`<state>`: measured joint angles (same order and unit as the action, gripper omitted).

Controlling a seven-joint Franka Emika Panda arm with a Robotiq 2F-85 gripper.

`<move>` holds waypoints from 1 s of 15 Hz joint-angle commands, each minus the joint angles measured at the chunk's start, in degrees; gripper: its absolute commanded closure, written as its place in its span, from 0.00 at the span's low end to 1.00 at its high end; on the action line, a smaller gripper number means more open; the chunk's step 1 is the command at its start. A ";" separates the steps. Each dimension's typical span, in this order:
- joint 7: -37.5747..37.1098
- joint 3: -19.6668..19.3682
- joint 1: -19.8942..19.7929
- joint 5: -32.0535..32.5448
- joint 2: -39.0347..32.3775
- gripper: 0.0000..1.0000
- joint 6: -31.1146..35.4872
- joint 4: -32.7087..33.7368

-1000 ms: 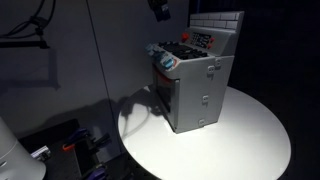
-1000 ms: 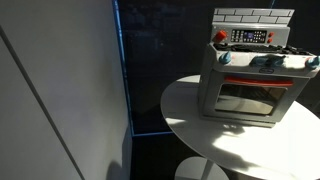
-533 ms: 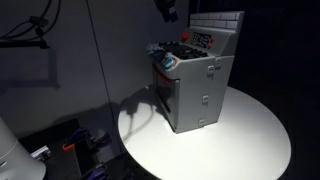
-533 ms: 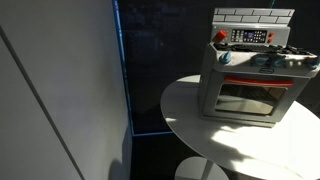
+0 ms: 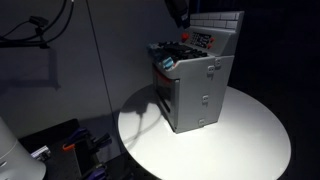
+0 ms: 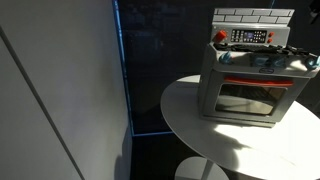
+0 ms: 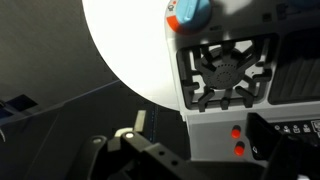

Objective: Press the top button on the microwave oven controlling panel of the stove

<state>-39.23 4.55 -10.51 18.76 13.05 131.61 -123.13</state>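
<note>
The small grey stove [image 5: 197, 88] stands on a round white table [image 5: 245, 140], with its white tiled backboard behind; it also shows in the other exterior view [image 6: 252, 88]. The dark microwave oven controlling panel [image 5: 203, 40] with red and white marks sits on the backboard's base [image 6: 250, 37]. My gripper [image 5: 180, 12] hangs above the stove's top, near the backboard. In the wrist view it [image 7: 200, 142] is open and empty over two red buttons [image 7: 237, 140] beside the dark panel [image 7: 295, 132], below a black burner [image 7: 225, 70].
A blue and orange knob is fixed to the stove's front [image 5: 168, 62]. The table edge [image 7: 120, 60] drops to dark floor. A grey wall panel [image 6: 60, 90] stands beside the table. Cables hang by the wall and clutter [image 5: 85, 145] lies near the table.
My gripper has moved slightly sideways at the top of the exterior view, above the stove's top near the backboard. The stove has not moved.
</note>
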 commanded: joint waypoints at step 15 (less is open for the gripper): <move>-0.86 -6.14 3.90 -0.30 -15.18 0.00 1.07 14.37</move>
<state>-39.34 -0.28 -7.93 18.61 0.65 132.46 -112.38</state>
